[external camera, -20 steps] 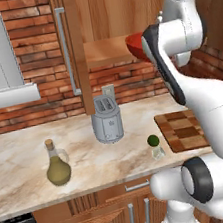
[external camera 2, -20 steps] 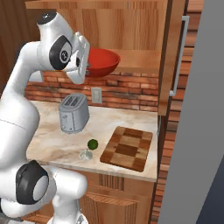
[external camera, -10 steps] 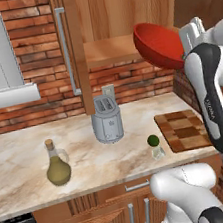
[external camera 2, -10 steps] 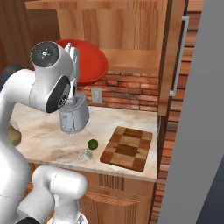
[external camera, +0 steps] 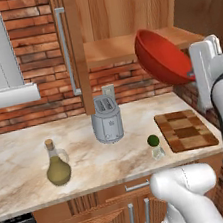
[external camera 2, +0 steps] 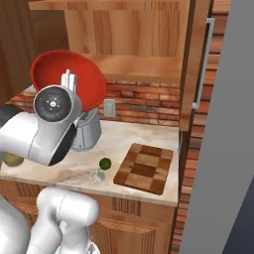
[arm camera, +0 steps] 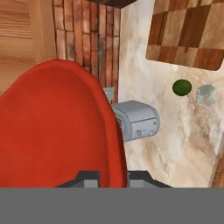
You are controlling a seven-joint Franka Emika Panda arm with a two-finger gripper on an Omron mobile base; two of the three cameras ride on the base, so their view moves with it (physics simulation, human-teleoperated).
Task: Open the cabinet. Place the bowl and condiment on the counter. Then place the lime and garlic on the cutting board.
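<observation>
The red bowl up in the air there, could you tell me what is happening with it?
The end effector is shut on the rim of the red bowl and holds it tilted in the air in front of the open cabinet, above the counter. The condiment bottle stands on the counter. The lime and garlic lie beside the cutting board, not on it.

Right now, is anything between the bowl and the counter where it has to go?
The bowl hangs tilted in the gripper, above the counter. The toaster stands below it to the left; lime and garlic lie nearer the front. Bare counter lies between them.
</observation>
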